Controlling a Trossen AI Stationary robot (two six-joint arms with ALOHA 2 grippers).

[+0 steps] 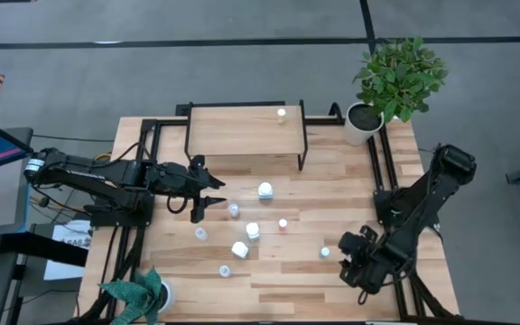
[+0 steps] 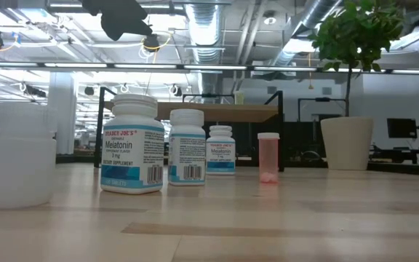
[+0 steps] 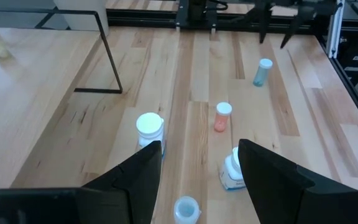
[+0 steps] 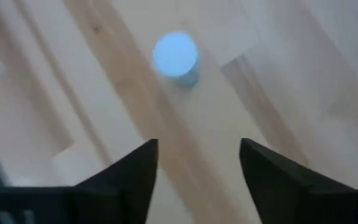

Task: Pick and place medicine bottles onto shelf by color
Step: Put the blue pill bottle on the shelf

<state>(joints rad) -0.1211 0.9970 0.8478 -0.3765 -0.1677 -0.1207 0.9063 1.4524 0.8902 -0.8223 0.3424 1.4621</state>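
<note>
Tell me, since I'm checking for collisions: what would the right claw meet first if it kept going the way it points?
Probably the bluish bottle. It stands just ahead of the open right claw, slightly off the centre line between the fingers. Depth is hard to judge from the wrist view; from above, the bottle sits close by.

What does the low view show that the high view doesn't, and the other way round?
Only the low view shows the Melatonin label print on the larger bottles and the room beyond.

Only the high view shows the whole left gripper open over the table, the right gripper near the teal bottle, and the whole layout.

Both show the shelf holding one bottle, the reddish bottle and the potted plant.
</note>
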